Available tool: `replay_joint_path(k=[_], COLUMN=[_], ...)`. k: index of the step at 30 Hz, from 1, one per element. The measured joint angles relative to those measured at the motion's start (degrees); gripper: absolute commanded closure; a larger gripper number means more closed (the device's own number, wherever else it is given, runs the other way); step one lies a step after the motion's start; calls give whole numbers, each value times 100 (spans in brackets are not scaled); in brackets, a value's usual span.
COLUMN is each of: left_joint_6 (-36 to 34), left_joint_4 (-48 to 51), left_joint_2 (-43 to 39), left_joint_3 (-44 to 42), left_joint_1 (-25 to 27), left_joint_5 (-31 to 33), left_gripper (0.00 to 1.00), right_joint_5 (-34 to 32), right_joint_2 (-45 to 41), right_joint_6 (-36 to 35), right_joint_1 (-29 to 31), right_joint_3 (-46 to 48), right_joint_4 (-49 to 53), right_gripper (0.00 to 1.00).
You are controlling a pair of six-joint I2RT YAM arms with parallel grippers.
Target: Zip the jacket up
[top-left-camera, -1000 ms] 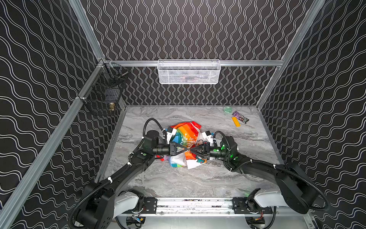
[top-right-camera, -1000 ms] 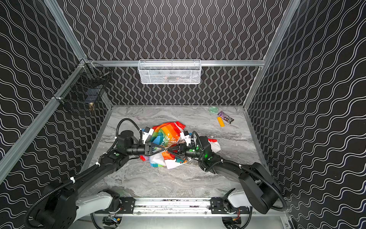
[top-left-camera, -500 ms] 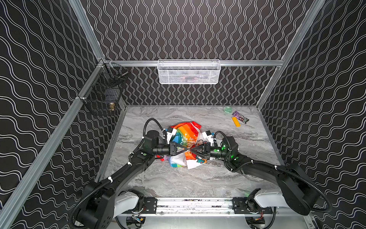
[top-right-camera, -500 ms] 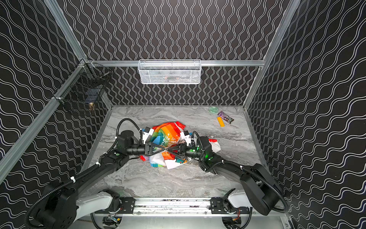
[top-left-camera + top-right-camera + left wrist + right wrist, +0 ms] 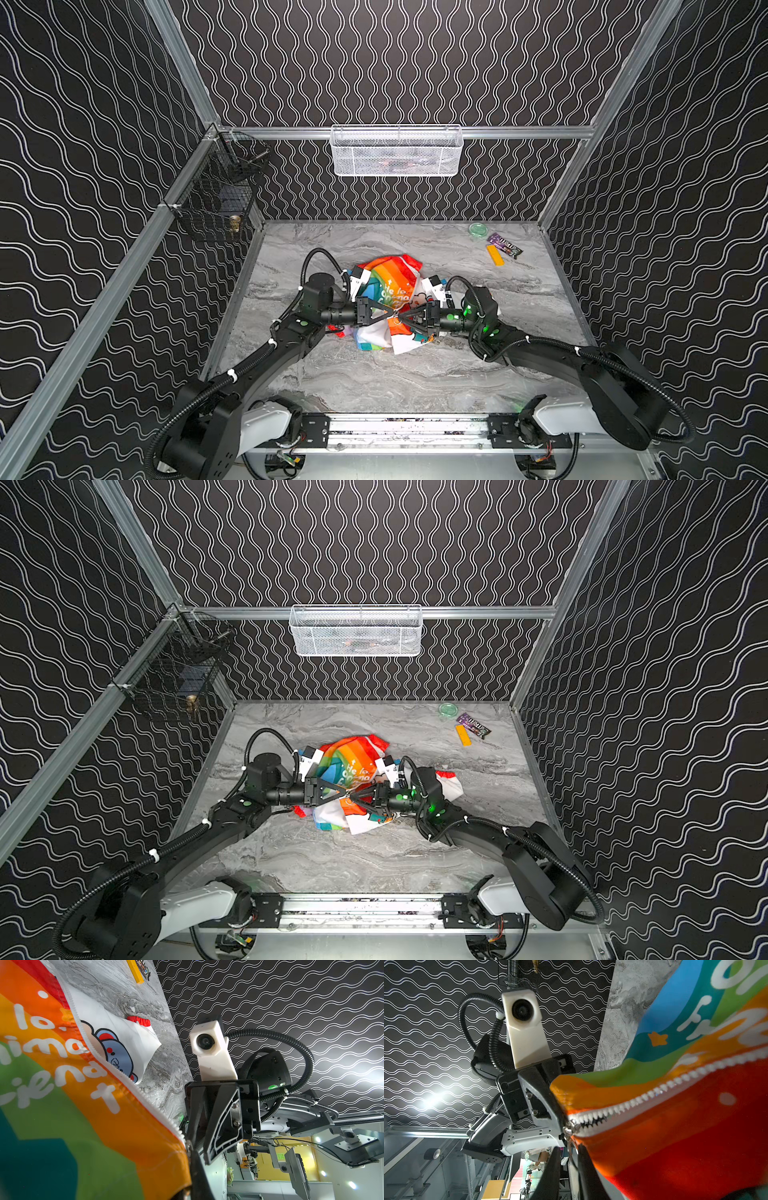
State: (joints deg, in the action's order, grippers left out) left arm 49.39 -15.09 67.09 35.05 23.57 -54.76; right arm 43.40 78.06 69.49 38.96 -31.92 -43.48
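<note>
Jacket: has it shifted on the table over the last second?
No. In a top view the jacket sits at the same spot relative to the yellow block near the back wall; no visible shift.
</note>
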Motion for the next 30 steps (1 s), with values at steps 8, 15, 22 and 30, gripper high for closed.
replay_joint_path(k=[8,15,22,30], left_joint_6=[15,17,37,33], left_joint_4=[-28,-28,-33,-9], left_joint_2=[9,9,24,-4], left_joint_3=[0,0,0,0], left_joint_1=[0,0,0,-4], left_joint_5=[-2,0,-4,0], left_gripper=[100,100,100,100], right_joint_5=[-4,15,17,-98], right_joint_2=[-79,-2,-9,-282], right_joint_6=[-142,-162,-267,-750], right_joint_1=[4,44,63,-153], right_joint_3=[-24,-85,-140,-378], right_joint_4=[243,286,415,1294], right_gripper=[77,80,91,100])
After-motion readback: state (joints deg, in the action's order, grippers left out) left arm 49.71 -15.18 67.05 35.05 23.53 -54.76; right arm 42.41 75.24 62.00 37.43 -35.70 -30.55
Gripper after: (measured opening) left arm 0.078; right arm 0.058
